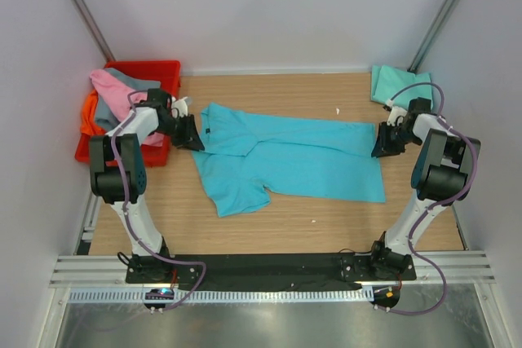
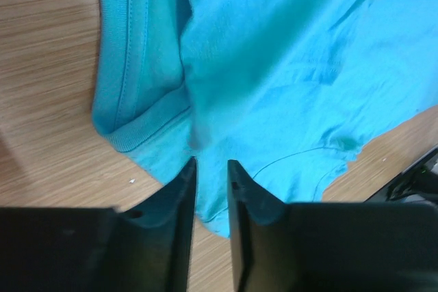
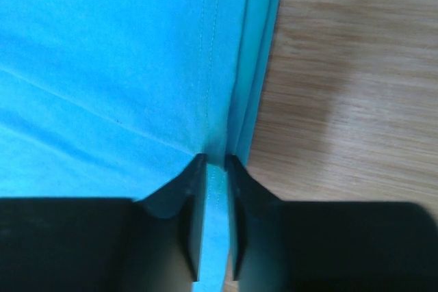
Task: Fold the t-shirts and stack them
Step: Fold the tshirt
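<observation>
One mint t-shirt (image 1: 393, 84) folded beyond the half-folded turquoise t-shirt (image 1: 302, 162), right gripper (image 3: 215, 163) opening at its hem, left gripper (image 2: 211, 166) barely parted, hold unclear; other t-shirts (image 1: 114, 91) wait in the red crate (image 1: 160, 66)

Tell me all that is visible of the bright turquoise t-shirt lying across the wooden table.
The bright turquoise-blue cloth t-shirt lies flat across the wooden table, ribbed collar toward the left gripper, stitched hem between the fingers of the right gripper. Its far side looks folded over; one short sleeve points to the near edge. Soft, slightly wrinkled.
</observation>
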Robot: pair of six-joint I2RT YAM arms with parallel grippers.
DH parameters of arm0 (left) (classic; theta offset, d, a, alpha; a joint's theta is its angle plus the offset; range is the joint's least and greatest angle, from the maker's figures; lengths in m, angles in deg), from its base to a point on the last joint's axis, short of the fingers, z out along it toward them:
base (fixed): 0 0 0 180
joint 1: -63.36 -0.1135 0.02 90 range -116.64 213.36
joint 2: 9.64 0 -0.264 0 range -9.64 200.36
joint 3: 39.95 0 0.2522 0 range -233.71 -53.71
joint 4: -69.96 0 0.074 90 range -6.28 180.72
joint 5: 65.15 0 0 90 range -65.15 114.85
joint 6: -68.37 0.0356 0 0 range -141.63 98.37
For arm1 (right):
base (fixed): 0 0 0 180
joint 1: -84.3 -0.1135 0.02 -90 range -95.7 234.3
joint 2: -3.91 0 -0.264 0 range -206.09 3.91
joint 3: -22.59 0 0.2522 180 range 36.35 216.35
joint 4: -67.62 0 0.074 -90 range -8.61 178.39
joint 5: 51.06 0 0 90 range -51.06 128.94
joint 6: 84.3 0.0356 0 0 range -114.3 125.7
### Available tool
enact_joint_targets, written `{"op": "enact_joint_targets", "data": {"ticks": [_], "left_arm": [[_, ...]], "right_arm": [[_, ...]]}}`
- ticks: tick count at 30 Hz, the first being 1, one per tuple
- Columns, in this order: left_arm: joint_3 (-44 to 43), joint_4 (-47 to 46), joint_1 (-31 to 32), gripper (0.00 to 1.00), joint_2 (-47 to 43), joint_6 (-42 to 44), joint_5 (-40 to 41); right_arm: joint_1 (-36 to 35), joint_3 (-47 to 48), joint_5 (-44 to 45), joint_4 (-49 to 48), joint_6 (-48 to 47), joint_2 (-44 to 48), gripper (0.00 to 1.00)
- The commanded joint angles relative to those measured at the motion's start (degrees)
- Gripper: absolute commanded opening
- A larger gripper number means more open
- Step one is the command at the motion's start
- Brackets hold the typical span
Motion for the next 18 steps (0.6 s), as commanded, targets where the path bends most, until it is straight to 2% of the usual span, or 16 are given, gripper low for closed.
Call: {"op": "enact_joint_targets", "data": {"ticks": [1,2,5,9,13,18], "left_arm": [[-1.01,1.91,-0.33,0.31,-3.51,0.36,-1.27],[-1.71,2.00,-0.33,0.34,-3.95,0.27,-1.44],[-3.30,2.00,-0.33,0.37,-5.27,0.10,-1.53],[-9.08,1.39,-0.33,0.38,-2.21,0.01,-2.31],[-17.07,0.07,-0.33,0.38,6.91,-1.04,-5.12],[-28.86,0.86,-0.07,0.31,16.77,-3.42,-7.86]], "right_arm": [[0.29,1.20,-1.03,3.35,-0.84,3.19,0.30],[0.29,1.46,-1.47,3.97,-0.93,3.72,0.39],[0.29,2.52,-2.00,5.03,-0.76,6.09,0.45],[0.29,4.27,-3.14,2.93,0.73,7.32,0.46],[0.29,5.59,-7.71,-3.39,5.30,4.88,0.46],[0.11,9.27,-12.37,-9.73,12.24,-1.01,0.46]]}}
